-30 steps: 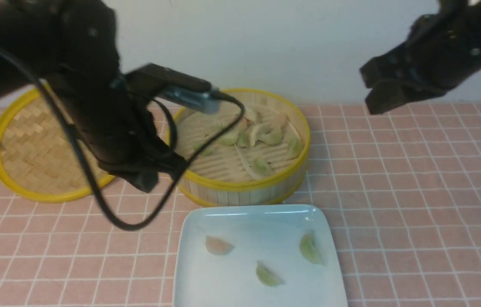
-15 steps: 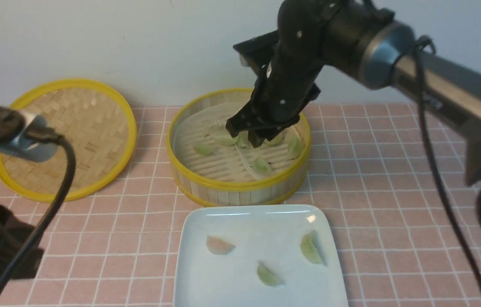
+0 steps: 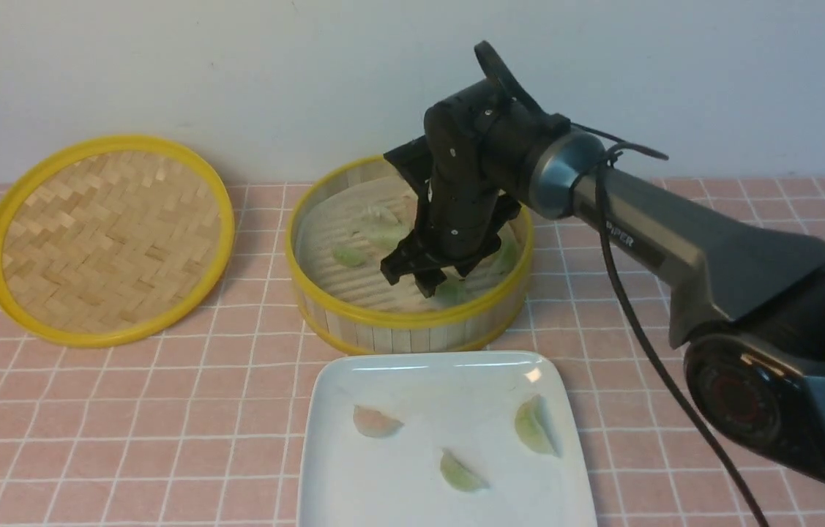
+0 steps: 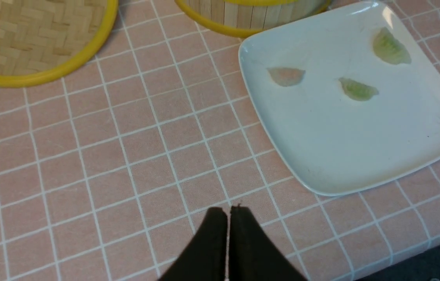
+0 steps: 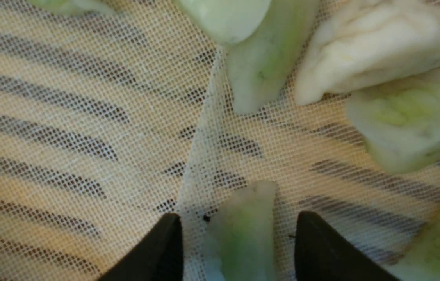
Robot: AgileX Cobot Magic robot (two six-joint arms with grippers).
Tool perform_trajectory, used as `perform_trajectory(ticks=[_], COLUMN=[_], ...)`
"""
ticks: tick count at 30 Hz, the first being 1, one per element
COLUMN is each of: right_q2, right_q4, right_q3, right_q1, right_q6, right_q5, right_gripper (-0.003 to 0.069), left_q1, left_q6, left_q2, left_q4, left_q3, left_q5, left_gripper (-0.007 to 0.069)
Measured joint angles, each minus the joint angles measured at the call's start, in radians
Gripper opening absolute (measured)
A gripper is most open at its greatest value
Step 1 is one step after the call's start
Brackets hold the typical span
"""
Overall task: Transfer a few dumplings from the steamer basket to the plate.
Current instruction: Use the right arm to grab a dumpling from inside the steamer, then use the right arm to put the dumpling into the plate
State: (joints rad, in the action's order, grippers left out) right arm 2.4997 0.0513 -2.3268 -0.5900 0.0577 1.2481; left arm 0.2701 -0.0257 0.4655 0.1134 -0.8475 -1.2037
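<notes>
Mid-frame in the front view, the right jaws gape astride a green dumpling (image 5: 239,230) inside the steamer basket (image 3: 412,333). The left jaws are pinched together, empty, over the desk (image 4: 126,156).

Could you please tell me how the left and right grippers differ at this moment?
The left gripper is shut, fingers together; the right gripper is open. The left is over the tablecloth beside the plate, holding nothing; the right is inside the basket, straddling a green dumpling. Both have black tapered fingers.
</notes>
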Motion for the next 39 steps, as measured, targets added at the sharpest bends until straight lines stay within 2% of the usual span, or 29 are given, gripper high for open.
perform_trajectory(ticks=[2,4,11,17,19,23,28,33,37,38,39], right_q2=[0.006,0.008,-0.018,-0.185,-0.295,-0.457,-0.497,-0.441,-0.411,-0.403,-0.402], right_q4=[-0.006,-0.014,-0.015,-0.09,-0.179,-0.254,-0.223,-0.183,-0.211,-0.24,-0.247], right_q3=[-0.001,-0.006,-0.023,-0.012,0.063,0.289,0.576,0.666,0.669,0.669,0.669], right_q1=[0.0,0.0,0.0,0.0,-0.004,-0.055,-0.141,-0.151,-0.151,-0.151,-0.151], right_q6=[0.002,0.004,0.003,-0.003,-0.011,-0.039,-0.049,-0.032,-0.015,-0.011,-0.01], right_q5=[-0.002,-0.003,-0.002,-0.001,-0.002,-0.004,-0.006,-0.059,-0.074,-0.076,-0.077], right_gripper=[0.0288,0.0209,0.0209,0.0209,0.0209,0.0209,0.0209,0.0209,0.0253,0.0316,0.035], left_q1=[0.0,0.0,0.0,0.0,0.0,0.0,0.0,0.0,0.0,0.0,0.0], left_q6=[0.001,0.007,0.008,0.008,0.008,0.008,0.007,0.006,0.005,0.005,0.005], left_q2=[-0.004,-0.005,-0.005,-0.005,-0.005,-0.005,-0.005,-0.005,-0.005,-0.005,-0.005], left_q4=[0.0,0.0,0.0,-0.001,-0.001,-0.001,-0.001,-0.001,-0.001,-0.001,-0.001], left_q3=[0.0,0.0,0.0,0.0,0.0,0.0,0.0,0.0,0.0,0.0,0.0], left_q5=[-0.003,-0.017,-0.038,-0.04,-0.028,-0.019,-0.017,-0.015,-0.013,-0.011,-0.009], left_gripper=[-0.0006,-0.0006,-0.0006,-0.0006,-0.0006,-0.0006,-0.0006,-0.0006,-0.0006,-0.0006,-0.0006])
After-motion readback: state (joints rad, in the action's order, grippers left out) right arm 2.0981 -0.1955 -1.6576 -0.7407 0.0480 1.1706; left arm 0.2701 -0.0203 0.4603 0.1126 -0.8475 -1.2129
